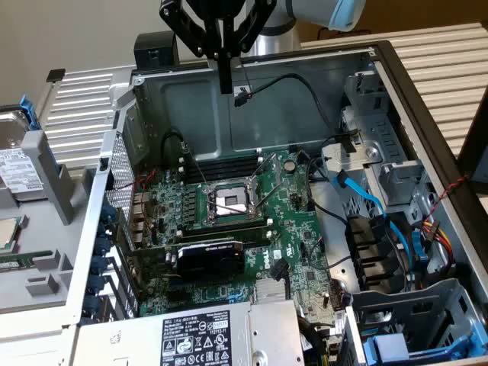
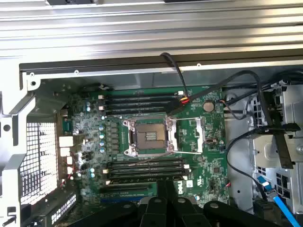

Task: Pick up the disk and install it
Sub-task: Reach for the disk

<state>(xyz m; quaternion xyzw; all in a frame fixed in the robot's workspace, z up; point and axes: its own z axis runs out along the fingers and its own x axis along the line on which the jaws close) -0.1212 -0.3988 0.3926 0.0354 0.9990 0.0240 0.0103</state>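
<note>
Grey metal PSU box [image 1: 267, 335]; black tool [image 1: 226, 85] pressed together, empty, over green mobo [image 1: 301, 229]; silver disk [image 1: 12, 164] outside chassis [image 1: 305, 114].

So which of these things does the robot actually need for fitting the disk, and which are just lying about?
Job: the disk, at the exterior view's left, outside the case; the gripper, shut and empty.
Just there: graphics card, power supply, processor socket, blue cables.

Bright even light, pale glare on ribbed panel [image 2: 151, 33]
</note>
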